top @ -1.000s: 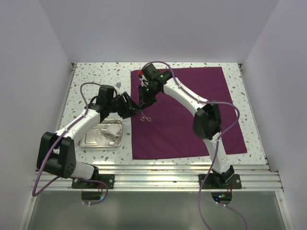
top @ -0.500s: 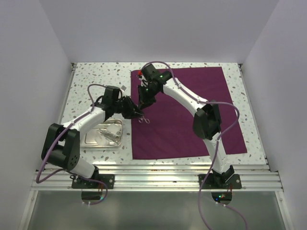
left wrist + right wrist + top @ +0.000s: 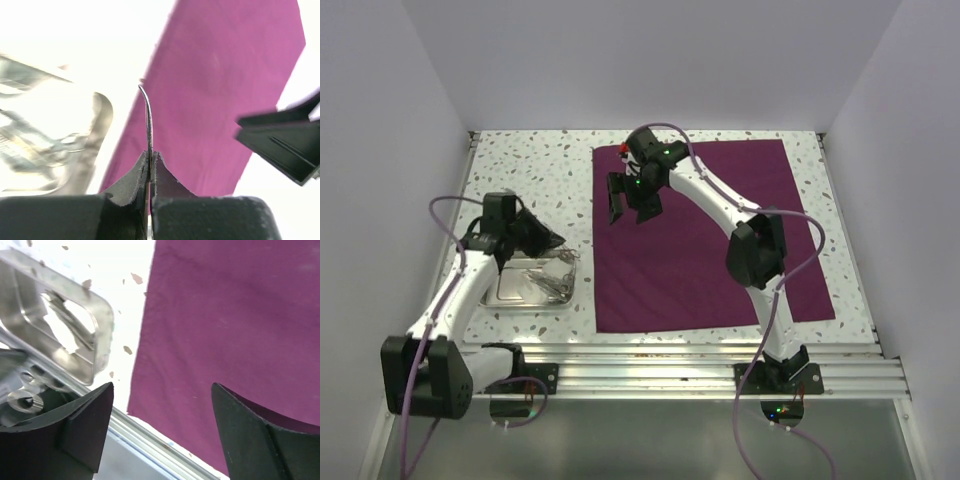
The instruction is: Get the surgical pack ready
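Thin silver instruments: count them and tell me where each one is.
2 for certain: one thin silver instrument pinched in the left gripper near the shiny rectangular steel tray, and a second instrument lying in that tray. The tangle there may hide more.

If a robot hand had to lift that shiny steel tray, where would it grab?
Probably the tray by its raised rim along the near edge, coming straight down with one finger inside and one outside. The wall stands thin enough to pinch, and the instruments lie toward the right, leaving the near left part bare.
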Controlling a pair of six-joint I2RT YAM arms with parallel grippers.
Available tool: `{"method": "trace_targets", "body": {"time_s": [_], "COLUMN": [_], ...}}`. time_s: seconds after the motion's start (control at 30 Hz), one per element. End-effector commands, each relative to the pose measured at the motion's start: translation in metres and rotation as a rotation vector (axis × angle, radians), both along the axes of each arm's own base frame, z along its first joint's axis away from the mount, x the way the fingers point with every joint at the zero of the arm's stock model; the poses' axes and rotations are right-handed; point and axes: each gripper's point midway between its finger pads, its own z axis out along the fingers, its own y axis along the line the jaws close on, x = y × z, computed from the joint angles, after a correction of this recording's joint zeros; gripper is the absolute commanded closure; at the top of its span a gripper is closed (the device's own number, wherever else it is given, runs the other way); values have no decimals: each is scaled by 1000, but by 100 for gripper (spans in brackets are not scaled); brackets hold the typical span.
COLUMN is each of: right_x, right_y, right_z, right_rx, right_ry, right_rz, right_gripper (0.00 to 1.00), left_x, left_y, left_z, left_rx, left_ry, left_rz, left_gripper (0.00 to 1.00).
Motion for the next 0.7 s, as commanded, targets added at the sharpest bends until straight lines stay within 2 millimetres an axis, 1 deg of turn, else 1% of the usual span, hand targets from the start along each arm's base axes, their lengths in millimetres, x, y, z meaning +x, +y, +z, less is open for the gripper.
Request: {"method": "trace_targets", "body": {"time_s": [0.0, 0.03, 0.07, 0.1, 0.17, 0.23, 0.27, 0.3, 0.33, 0.37, 0.4, 0.43, 0.47, 0.5, 0.53, 0.57, 0.6, 0.63, 0.67], "right_x": [-2, -4, -5, -6, -14, -22, -33, -39, -44, -53, -56, -58, -63, -66, -71, -72, -75, -82, -85], "right_y": [-10, -10, -11, -10, 0, 13, 27, 34, 39, 49, 55, 60, 69, 73, 79, 83, 87, 95, 98], "right_z": [39, 39, 33, 33, 33, 32, 33, 31, 29, 28, 27, 26, 23, 20, 17, 14, 7, 4, 0], "right_rx": [20, 23, 23, 28, 83, 128, 165, 176, 179, 190, 199, 211, 222, 225, 223, 219, 210, 209, 200], "right_ry": [-80, -79, -66, -65, -34, -1, 33, 54, 69, 88, 94, 99, 115, 127, 136, 151, 162, 177, 188], "right_rz": [28, 32, 34, 38, 72, 110, 159, 180, 195, 208, 206, 199, 180, 172, 170, 150, 145, 145, 137], "right_gripper": [15, 15, 13, 12, 12, 16, 19, 20, 22, 24, 24, 24, 25, 27, 29, 29, 31, 31, 31], "left_x": [-29, -30, -36, -39, -43, -43, -44, -44, -45, -44, -45, -47, -47, -48, -49, -49, -51, -44, -42], "left_y": [44, 45, 48, 49, 63, 68, 71, 73, 75, 78, 79, 83, 85, 85, 86, 86, 88, 91, 95], "left_z": [-27, -30, -37, -42, -54, -60, -64, -66, -69, -68, -70, -72, -72, -73, -72, -70, -69, -58, -52], "left_rx": [95, 100, 105, 110, 110, 112, 118, 127, 137, 142, 150, 169, 175, 178, 185, 190, 210, 229, 257], "left_ry": [145, 155, 190, 210, 241, 249, 258, 266, 272, 270, 276, 290, 293, 298, 304, 303, 306, 280, 269], "left_rz": [164, 169, 178, 180, 236, 260, 269, 272, 271, 274, 273, 275, 278, 273, 267, 262, 245, 238, 234], "left_gripper": [100, 100, 100, 100, 100, 100, 97, 91, 87, 83, 72, 66, 57, 54, 50, 43, 41, 40, 36]}}
